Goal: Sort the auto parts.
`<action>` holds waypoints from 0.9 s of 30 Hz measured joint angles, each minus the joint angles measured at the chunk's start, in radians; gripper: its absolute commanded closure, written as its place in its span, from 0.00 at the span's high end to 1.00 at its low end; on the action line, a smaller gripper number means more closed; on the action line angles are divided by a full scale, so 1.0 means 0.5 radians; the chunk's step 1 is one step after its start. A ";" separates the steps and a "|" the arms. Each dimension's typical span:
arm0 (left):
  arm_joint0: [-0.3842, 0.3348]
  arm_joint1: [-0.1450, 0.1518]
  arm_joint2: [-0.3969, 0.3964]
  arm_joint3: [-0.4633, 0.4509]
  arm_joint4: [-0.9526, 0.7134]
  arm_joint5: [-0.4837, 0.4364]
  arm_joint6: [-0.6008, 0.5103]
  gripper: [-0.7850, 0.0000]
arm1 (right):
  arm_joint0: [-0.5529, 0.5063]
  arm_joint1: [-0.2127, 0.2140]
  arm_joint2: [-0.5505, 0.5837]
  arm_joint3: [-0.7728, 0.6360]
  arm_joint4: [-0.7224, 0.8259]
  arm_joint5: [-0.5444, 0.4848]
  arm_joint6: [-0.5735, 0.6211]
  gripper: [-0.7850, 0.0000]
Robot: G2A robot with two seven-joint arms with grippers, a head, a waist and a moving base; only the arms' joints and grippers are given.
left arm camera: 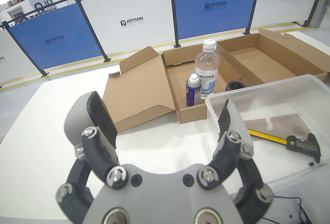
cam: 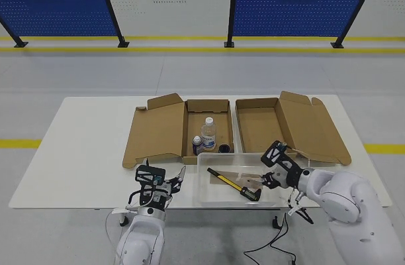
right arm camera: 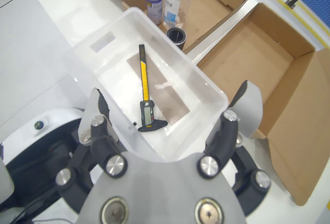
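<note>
Left open brown cardboard box point(cam: 156, 129), far side of the white table point(cam: 77, 146), already holds three items. They are a clear plastic bottle with a white cap point(cam: 208, 134), a small blue spray can point(cam: 197, 144) and a short black cylinder point(cam: 224, 148) at its near right corner.

Still left in the clear plastic bin point(cam: 200, 177) at the near edge: a yellow-and-black digital caliper point(cam: 234, 184) lying flat, display end nearest the robot. There's also a small pale piece point(right arm camera: 162, 85) just beside it on a brown sheet; can't tell what it is.

Right open brown cardboard box point(cam: 259, 126) sits beyond the bin.

Left gripper point(left arm camera: 162, 101) has its jaws spread, holds nothing, and hangs over the table just left of the bin. Right gripper point(right arm camera: 172, 88) is also released, jaws wide, hanging over the bin's near right corner above the caliper's display end.

My read: past halfway, caliper is next, probably for the right arm.
</note>
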 measured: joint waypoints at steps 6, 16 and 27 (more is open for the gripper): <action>0.000 0.000 0.000 0.000 0.000 0.000 0.000 1.00 | -0.023 0.043 0.038 0.062 0.134 -0.220 0.223 1.00; 0.000 0.000 0.000 0.000 0.000 0.000 0.000 1.00 | 0.134 0.133 -0.135 0.085 0.074 -0.226 0.218 1.00; 0.000 0.000 0.000 0.000 0.000 0.000 0.000 1.00 | 0.687 0.174 -0.593 0.294 -0.035 -0.046 0.398 1.00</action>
